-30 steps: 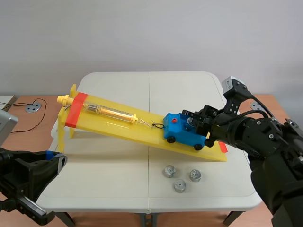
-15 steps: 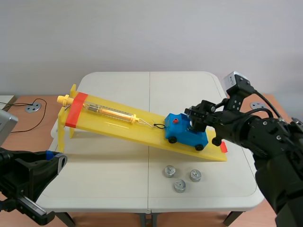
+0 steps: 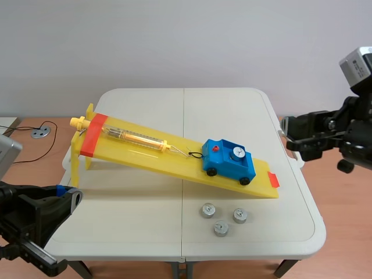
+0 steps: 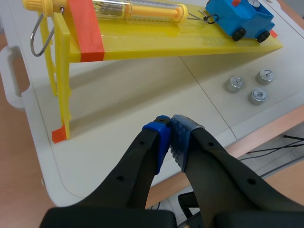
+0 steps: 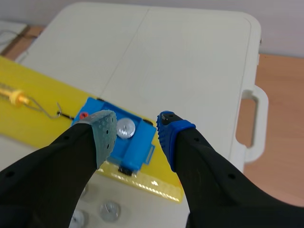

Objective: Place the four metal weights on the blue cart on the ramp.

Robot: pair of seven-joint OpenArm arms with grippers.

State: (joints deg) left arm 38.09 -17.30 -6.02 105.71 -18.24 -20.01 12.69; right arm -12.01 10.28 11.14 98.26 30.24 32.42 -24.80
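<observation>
One of four done, by the look of it: a metal weight (image 3: 236,153) seated in the bed of the blue cart (image 3: 224,165), low on the yellow ramp (image 3: 174,167). Was bent right over that cart a second ago; has since backed off beyond the right edge of the worktop (image 3: 145,99), right claw (image 5: 137,129) partly open with nothing between the pads. Reads as a release just finished, not a grab. No visible roll of the cart since the let-go, tied by a cord (image 3: 195,155) to the spring scale (image 3: 136,138) up the slope. Left claw (image 4: 170,137) parked low off the near left corner, pressed closed on nothing, unmoved.

Leaves three weights (image 3: 220,228) in a loose cluster on the worktop just below the ramp's foot, apart from one another, a small hook on top of each. Nothing between them and the right arm. Worth minding: little spare room in the cart bed beside the first weight, and the ramp's low edge near the cluster. Off to the left, a cable and grey disc (image 3: 40,132), well clear.
</observation>
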